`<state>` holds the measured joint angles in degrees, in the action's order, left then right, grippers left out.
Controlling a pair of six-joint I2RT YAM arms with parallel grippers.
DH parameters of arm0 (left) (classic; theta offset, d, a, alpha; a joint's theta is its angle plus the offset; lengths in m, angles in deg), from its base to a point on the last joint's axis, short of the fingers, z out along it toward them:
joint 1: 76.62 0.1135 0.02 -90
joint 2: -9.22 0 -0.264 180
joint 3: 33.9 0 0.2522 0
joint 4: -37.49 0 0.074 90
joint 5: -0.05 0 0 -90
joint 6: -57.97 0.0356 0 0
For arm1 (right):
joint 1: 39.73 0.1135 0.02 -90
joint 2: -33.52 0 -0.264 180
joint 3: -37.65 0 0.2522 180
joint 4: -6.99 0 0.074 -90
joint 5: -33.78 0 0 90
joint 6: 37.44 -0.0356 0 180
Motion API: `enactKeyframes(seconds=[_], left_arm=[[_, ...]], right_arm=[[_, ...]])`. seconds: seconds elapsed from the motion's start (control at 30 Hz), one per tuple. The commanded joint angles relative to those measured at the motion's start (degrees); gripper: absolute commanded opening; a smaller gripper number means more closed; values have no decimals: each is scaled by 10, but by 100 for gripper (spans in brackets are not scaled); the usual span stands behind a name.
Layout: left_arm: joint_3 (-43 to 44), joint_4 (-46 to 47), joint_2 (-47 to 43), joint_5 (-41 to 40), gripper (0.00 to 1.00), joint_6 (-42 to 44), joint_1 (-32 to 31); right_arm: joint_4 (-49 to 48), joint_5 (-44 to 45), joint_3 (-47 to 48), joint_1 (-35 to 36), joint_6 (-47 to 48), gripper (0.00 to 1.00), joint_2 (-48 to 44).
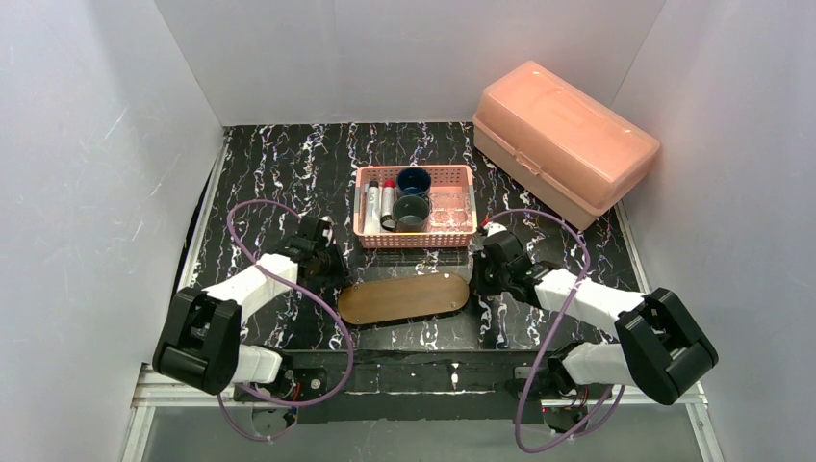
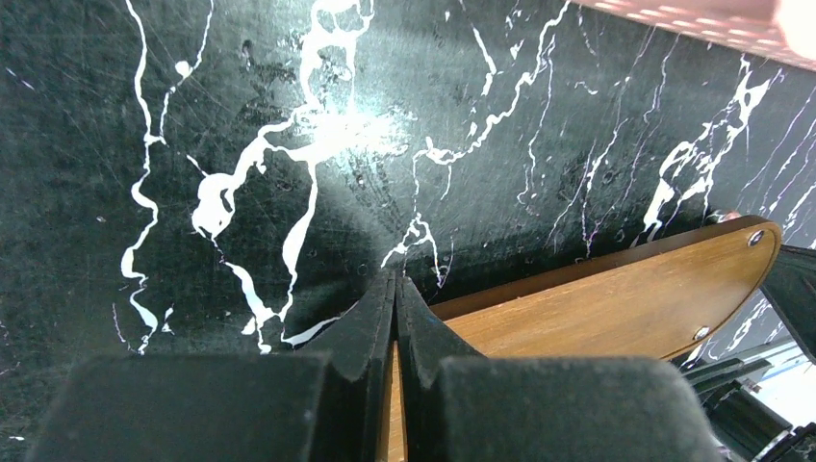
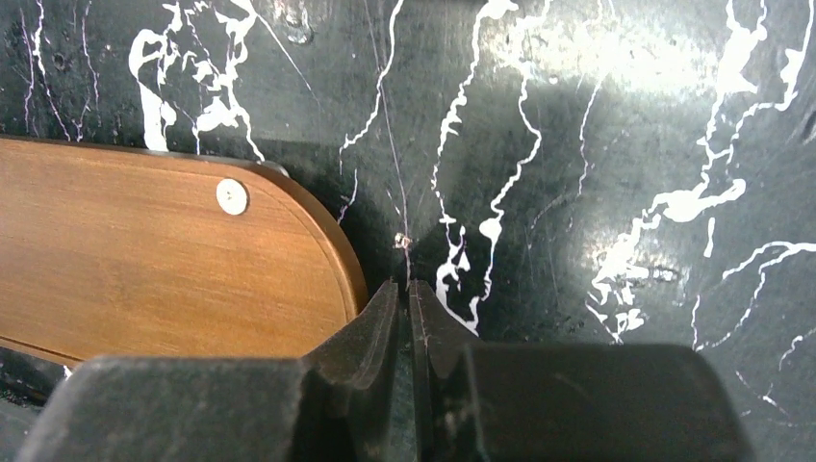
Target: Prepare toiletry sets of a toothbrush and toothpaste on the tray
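Observation:
The brown oval tray (image 1: 404, 298) lies bare on the black marbled table between my two arms. Behind it stands a pink mesh basket (image 1: 460, 175) holding a dark blue mug (image 1: 414, 180), a grey-green cup (image 1: 411, 214) and a clear glass (image 1: 449, 207). In its left part lie slim white items: what looks like a toothbrush (image 1: 371, 207) and a red-capped toothpaste tube (image 1: 388, 200). My left gripper (image 1: 332, 260) (image 2: 395, 279) is shut and empty over the tray's left end (image 2: 597, 308). My right gripper (image 1: 478, 269) (image 3: 404, 286) is shut and empty just off the tray's right end (image 3: 144, 250).
A large salmon lidded box (image 1: 563, 140) sits at the back right. White walls close in the table on three sides. The basket's pink edge (image 2: 674, 19) shows at the top right of the left wrist view.

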<state>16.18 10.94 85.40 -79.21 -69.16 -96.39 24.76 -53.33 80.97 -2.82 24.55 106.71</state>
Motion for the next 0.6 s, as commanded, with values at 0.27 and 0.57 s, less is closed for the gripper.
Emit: enactKeyframes(seconds=[0.27, 0.57], left_arm=[[-10, -23, -38, -4, 0, 0, -10], [25, -93, -104, -67, 4, 8, -10]], right_arm=[[50, 24, 6, 14, -8, 17, -52], [91, 78, 83, 14, 23, 17, -34]])
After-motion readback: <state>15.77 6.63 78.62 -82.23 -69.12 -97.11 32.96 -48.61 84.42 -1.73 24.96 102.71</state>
